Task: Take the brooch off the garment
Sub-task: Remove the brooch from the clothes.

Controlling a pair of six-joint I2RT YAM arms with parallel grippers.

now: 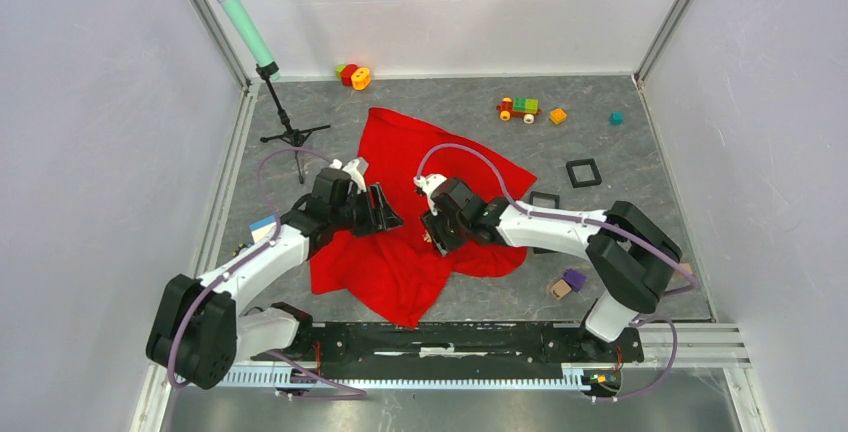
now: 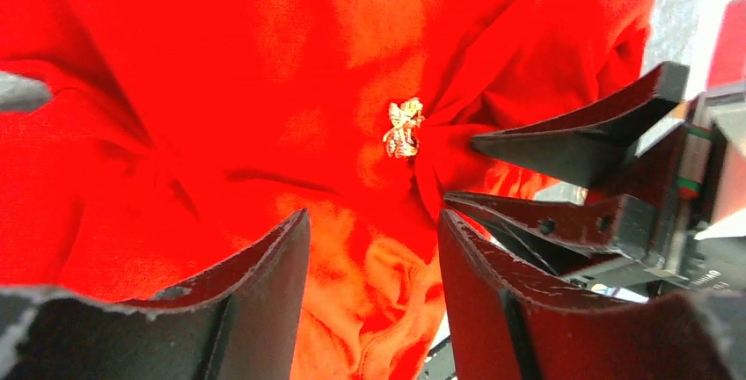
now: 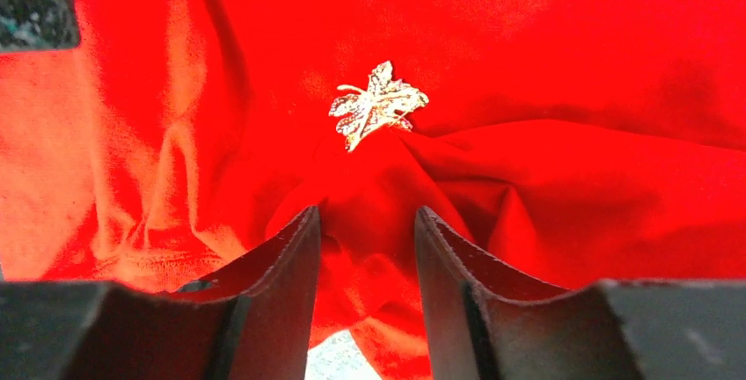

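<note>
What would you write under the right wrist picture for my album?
Right gripper closes on a fold of red cloth right by the leaf brooch.

The brooch (image 3: 378,103) hides its pin in a fold of the garment (image 3: 572,178), and from above it is too small to tell.
</note>
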